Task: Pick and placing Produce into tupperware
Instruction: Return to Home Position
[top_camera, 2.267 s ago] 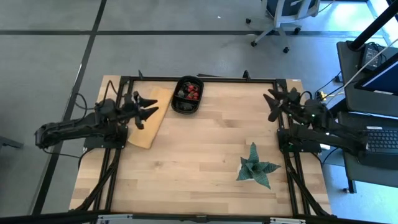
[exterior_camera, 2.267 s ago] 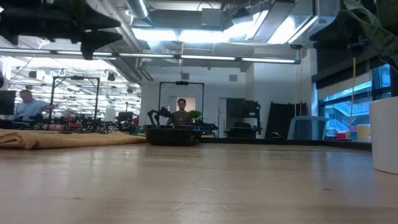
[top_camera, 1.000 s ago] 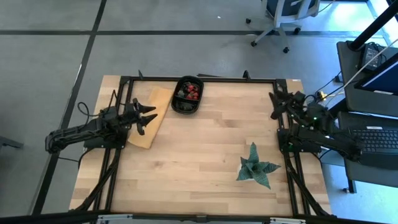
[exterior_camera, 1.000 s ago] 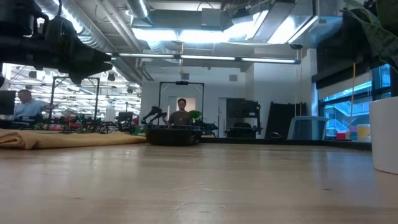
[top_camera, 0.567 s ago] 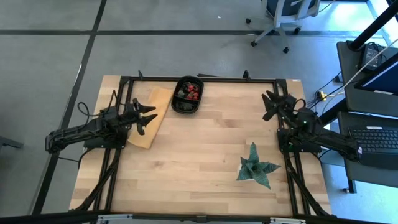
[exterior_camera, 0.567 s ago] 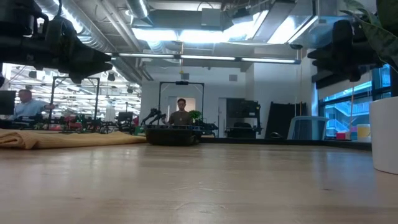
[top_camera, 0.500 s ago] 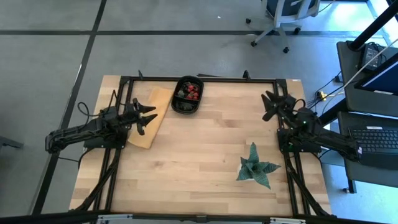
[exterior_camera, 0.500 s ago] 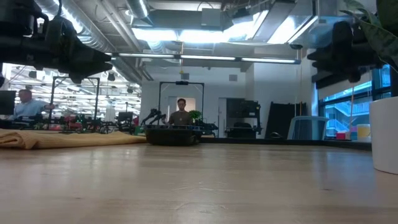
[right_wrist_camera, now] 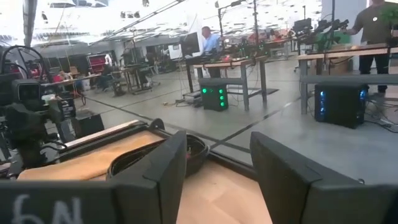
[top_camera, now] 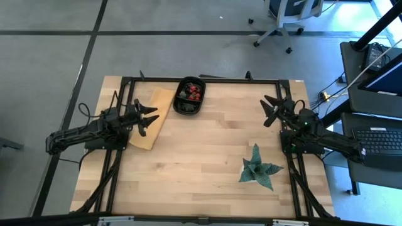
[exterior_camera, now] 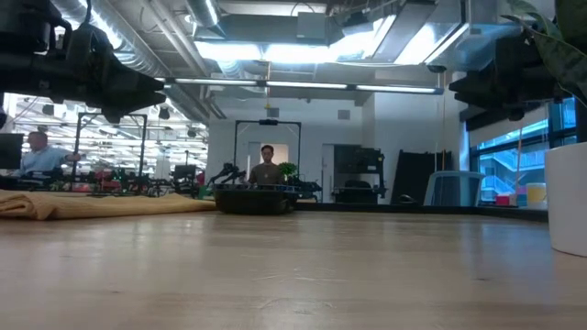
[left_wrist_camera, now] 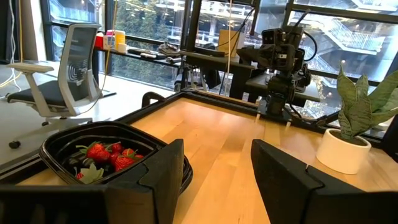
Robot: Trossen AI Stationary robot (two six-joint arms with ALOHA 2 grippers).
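Produce sits in the tub at the far edge. Left gripper and right gripper hang spread, empty. Watch the plant: a low right-arm swing could topple it.

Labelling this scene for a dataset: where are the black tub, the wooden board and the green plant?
black tub (top_camera: 187, 113): high view, lower rim.
wooden board (top_camera: 146, 135): high view, bare lower part.
green plant (top_camera: 257, 168): high view, leaf centre.
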